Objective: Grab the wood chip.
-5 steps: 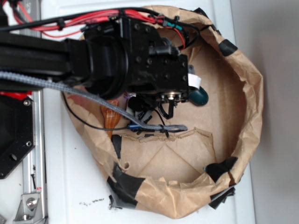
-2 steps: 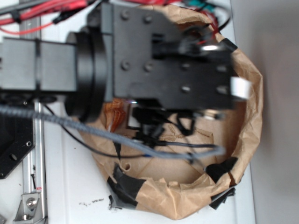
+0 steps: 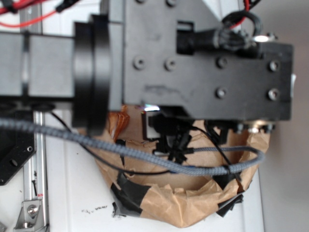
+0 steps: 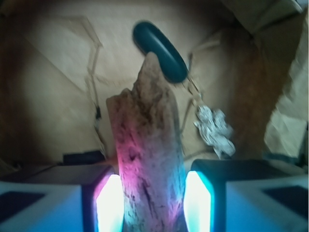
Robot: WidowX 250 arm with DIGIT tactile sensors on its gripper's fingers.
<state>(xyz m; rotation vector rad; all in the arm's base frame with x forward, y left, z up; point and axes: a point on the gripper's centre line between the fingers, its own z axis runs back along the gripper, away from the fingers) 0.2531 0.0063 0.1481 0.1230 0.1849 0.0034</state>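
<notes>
Arm housing (image 3: 193,63) fills most of the exterior view, hiding much of the brown paper nest (image 3: 188,205) whose taped rim shows at six o'clock. A grey braided cable (image 3: 145,155) sags across beneath it. In the wrist view, the gripper (image 4: 149,200) pinches the wood chip (image 4: 147,159) between its two glowing fingers (image 4: 108,205), the chip pointing toward twelve o'clock. Its tip overlaps the dark teal oval (image 4: 161,50); a crumpled pale scrap (image 4: 215,125) lies at three o'clock.
</notes>
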